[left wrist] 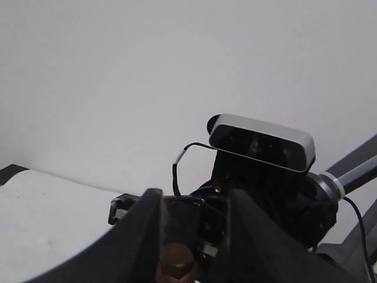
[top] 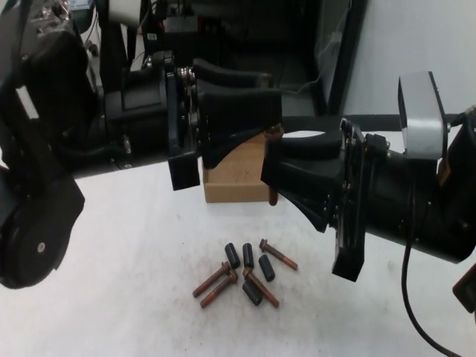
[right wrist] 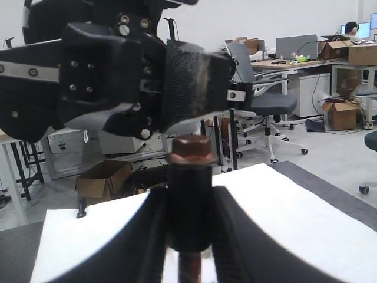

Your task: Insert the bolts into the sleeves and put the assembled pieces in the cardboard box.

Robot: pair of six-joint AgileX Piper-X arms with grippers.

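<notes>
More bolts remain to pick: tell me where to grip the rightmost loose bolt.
Likely best: take the bolt by its shank toward the tip, from straight above, closing across it. It lies flat on the bench, and that end is farthest from the sleeves.

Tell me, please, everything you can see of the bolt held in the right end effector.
The bolt looks like coppery-brown metal, with a flanged hexagonal head. It stands upright, head up, its shank inside a black sleeve; bare shank shows below. The right end effector is shut on the sleeve, a finger on either side. In the high view it lines up with the cardboard box's right edge.
</notes>
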